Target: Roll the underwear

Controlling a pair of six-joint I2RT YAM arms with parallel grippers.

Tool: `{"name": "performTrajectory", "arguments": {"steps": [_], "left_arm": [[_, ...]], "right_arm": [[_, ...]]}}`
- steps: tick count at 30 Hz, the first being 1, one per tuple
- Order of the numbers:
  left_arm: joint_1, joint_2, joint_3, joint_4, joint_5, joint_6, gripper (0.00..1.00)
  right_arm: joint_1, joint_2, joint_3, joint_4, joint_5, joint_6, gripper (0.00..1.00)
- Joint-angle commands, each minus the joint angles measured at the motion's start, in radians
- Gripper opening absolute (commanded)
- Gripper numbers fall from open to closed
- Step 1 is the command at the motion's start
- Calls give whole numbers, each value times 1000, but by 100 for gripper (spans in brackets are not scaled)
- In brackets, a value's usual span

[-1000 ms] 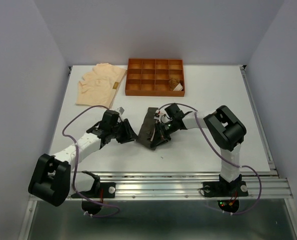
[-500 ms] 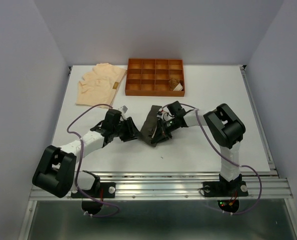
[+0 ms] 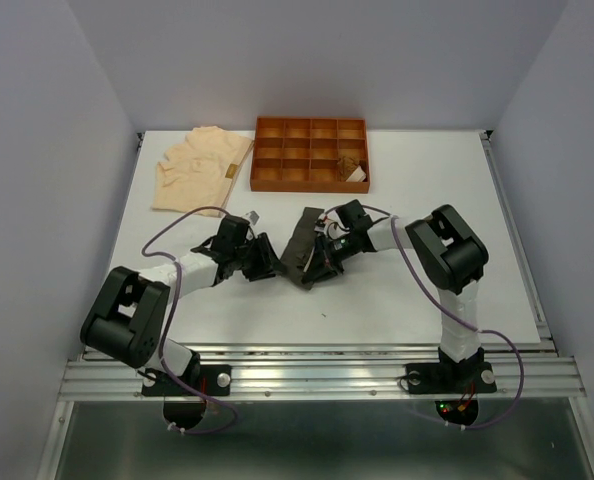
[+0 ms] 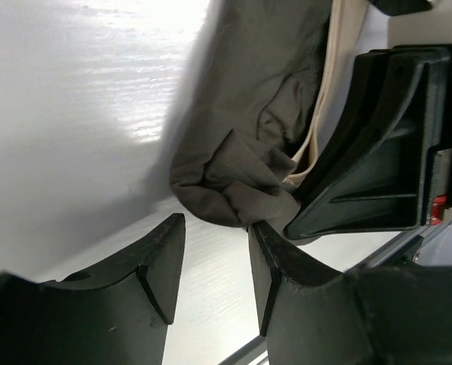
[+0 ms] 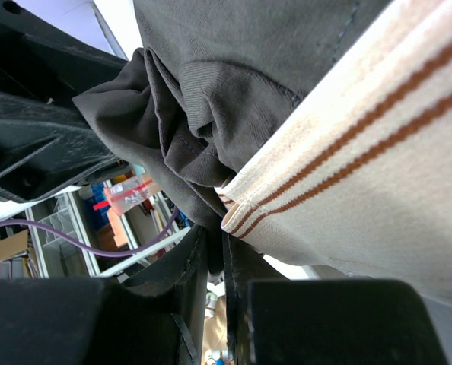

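- No writing can be read in any of the three views.
- On the peach underwear (image 3: 199, 168), left of the tray (image 3: 310, 187): a small tab (image 3: 231, 170) on the edge facing the tray, too small to read.
- On the rust-brown underwear (image 3: 349, 163), inside the tray at its right end: a white label (image 3: 358, 175) (too small to tell if printed).
- On the dark underwear (image 3: 299, 250), in front of the tray: a cream waistband (image 5: 363, 152) with two rust stripes, no lettering on the stretch in view.

White table (image 3: 427, 170), pale lilac walls (image 3: 327, 50); soft light, perhaps from overhead.
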Motion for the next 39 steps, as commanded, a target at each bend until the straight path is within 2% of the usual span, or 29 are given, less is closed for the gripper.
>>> {"name": "performTrajectory", "arguments": {"steps": [1, 12, 16, 17, 19, 20, 22, 25, 29, 33, 39], "left_arm": [[-6, -5, 35, 115, 42, -3, 50], [-6, 156, 81, 143, 55, -17, 48], [-6, 193, 107, 112, 8, -36, 38], [-4, 197, 123, 99, -9, -40, 29], [-6, 213, 145, 36, -65, -43, 18], [-7, 220, 172, -31, -98, -48, 7], [-9, 248, 202, -90, -176, -40, 1], [-12, 279, 242, -181, -195, -28, 0], [-37, 285, 262, -254, -228, -52, 0], [-52, 271, 266, -332, -279, -80, 0], [-73, 236, 298, -424, -285, -80, 0]], "right_arm": [[-4, 27, 23, -8, 0, 1, 1], [-4, 43, 35, -9, -6, -17, 1], [-4, 43, 38, -11, -5, -29, 1], [-4, 41, 38, -15, -2, -31, 3], [-4, 26, 47, -24, 29, -51, 9], [-4, 20, 60, -75, 55, -71, 13], [-4, -11, 98, -130, 121, -149, 18], [-4, -53, 115, -170, 145, -212, 39], [-4, -144, 132, -233, 237, -289, 54], [15, -235, 121, -264, 358, -382, 60], [142, -362, 92, -259, 595, -569, 64]]}}
